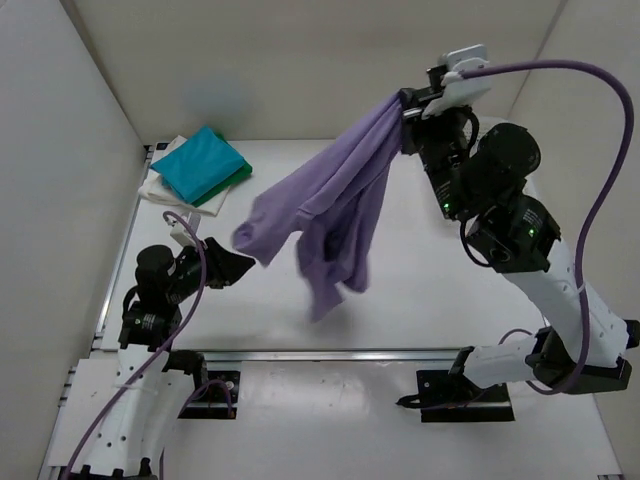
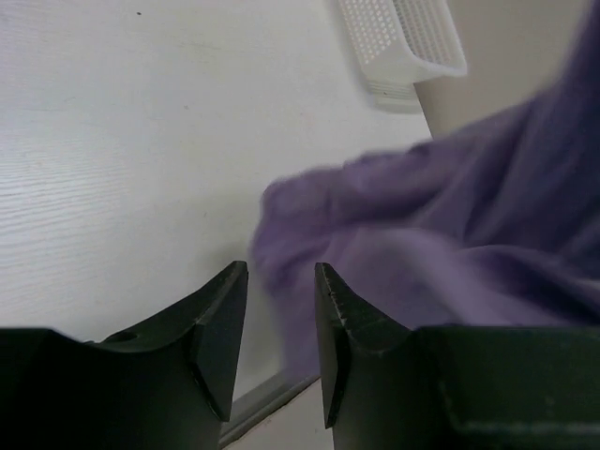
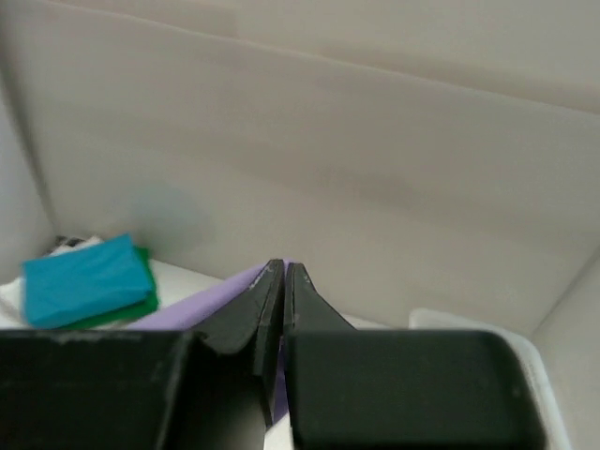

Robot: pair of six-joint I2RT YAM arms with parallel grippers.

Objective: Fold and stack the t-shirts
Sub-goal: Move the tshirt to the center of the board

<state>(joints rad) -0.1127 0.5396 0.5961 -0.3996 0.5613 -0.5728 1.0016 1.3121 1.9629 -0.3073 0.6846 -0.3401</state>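
Top view: lavender t-shirt (image 1: 330, 205) is hanging above the bench (image 1: 430, 280), its long axis slanting from the right gripper (image 1: 405, 105) down toward the left gripper (image 1: 240, 265), the arm nearer its free corner.
Left wrist: jaws are standing apart, with the cloth lying just ahead and to the right.
Right wrist: jaws are clamping the shirt's edge, and the folded stack (image 3: 84, 281) is sitting far left.

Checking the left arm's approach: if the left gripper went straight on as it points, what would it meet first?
Probably the lavender t-shirt, its low corner just ahead of the open left gripper; the gap is unclear.
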